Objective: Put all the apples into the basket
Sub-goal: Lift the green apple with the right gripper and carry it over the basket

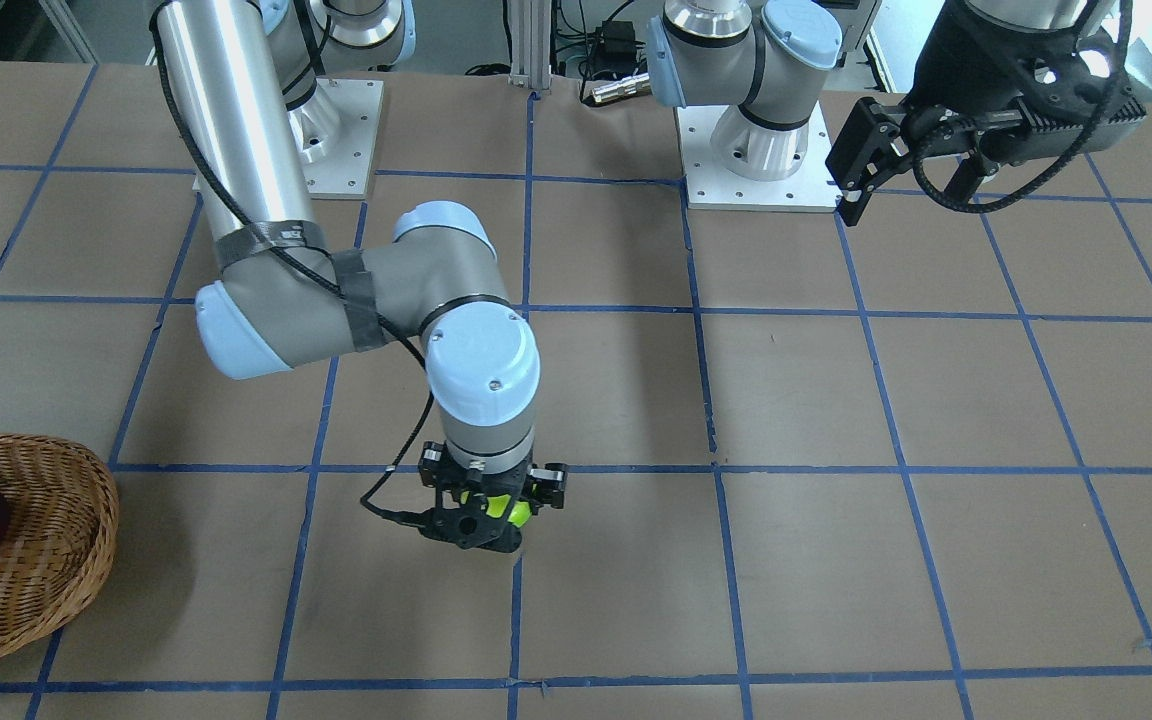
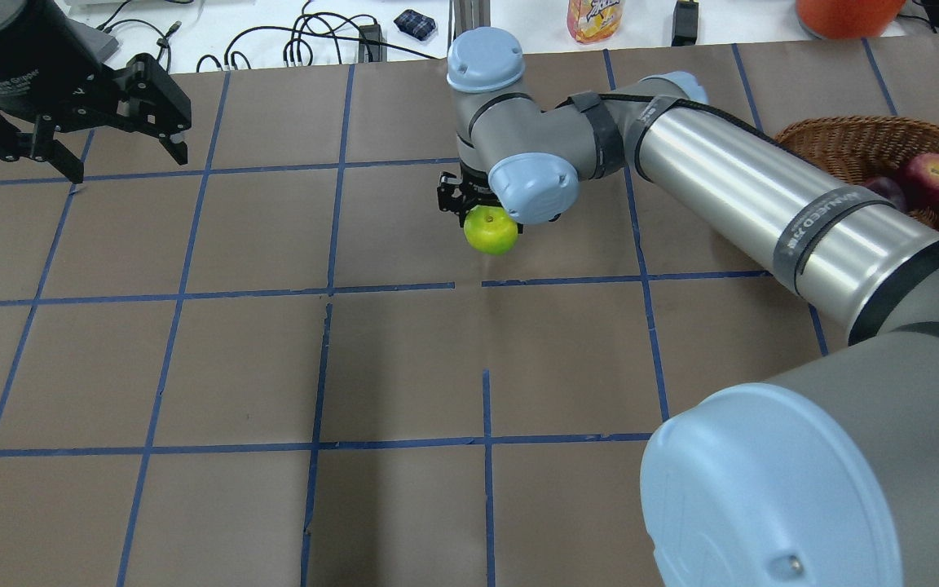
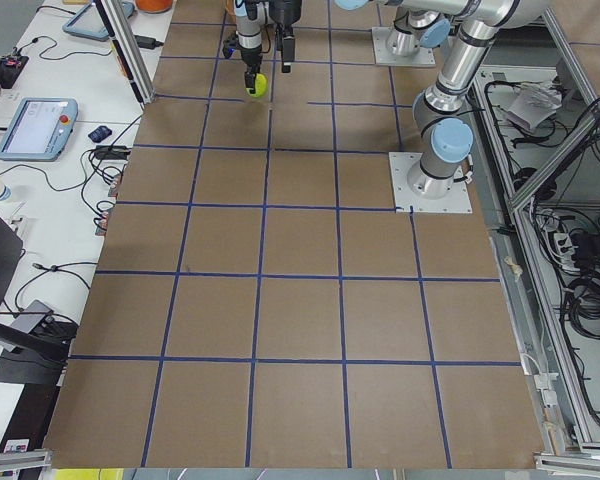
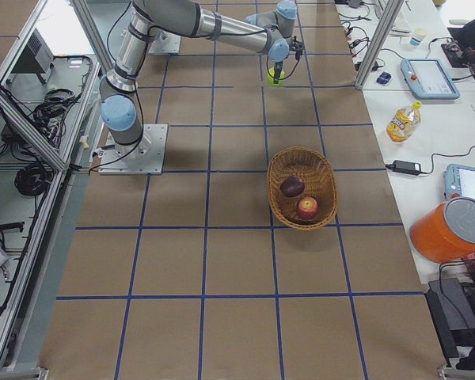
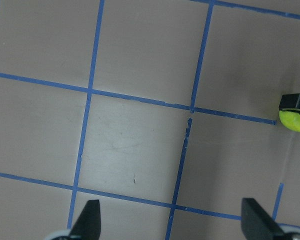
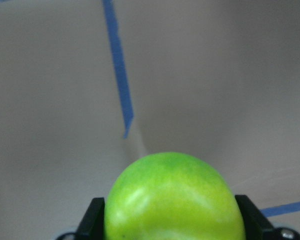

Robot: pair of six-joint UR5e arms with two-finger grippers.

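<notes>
Overhead exterior shows the right jaws clenched on the green apple [image 2: 491, 231], with the basket [image 2: 840, 147] well off to their right, so hold that squeeze, travel level, and let go low beside the red apple [image 2: 932, 175] and dark apple [image 2: 885, 192]; left jaws hang released.

Bright, even room light. A soft shadow lies on the table [image 1: 836, 400] just beside the right gripper [image 1: 493, 512]. Close under its camera, the green apple [image 6: 175, 200] blurs. Behind it, blue tape streaks the table.
</notes>
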